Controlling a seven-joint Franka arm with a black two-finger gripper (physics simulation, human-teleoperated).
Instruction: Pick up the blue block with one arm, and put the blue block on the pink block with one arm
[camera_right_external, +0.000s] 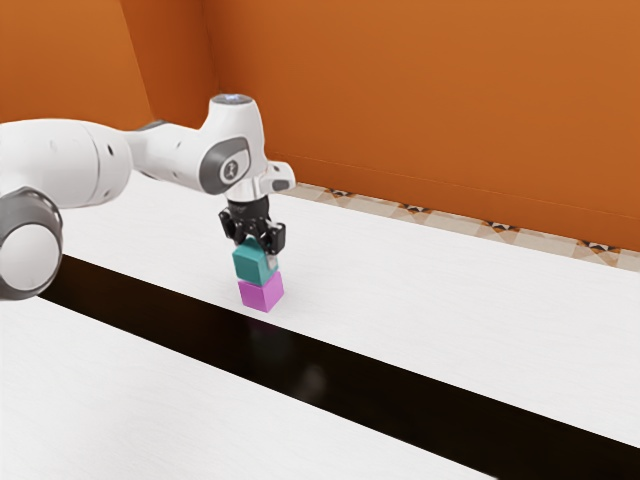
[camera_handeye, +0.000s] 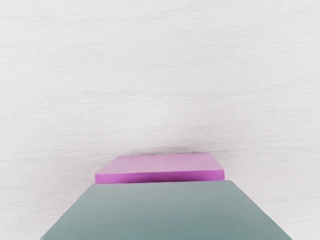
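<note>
On the pink block (camera_right_external: 261, 292), blue block (camera_right_external: 252, 265) rests slightly offset, gripper (camera_right_external: 257, 243) pinching it; advisable: open evenly, lift straight up.

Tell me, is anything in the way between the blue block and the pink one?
Nothing visible. The blue block appears to rest directly on the pink block, with the pincer at its top.
</note>
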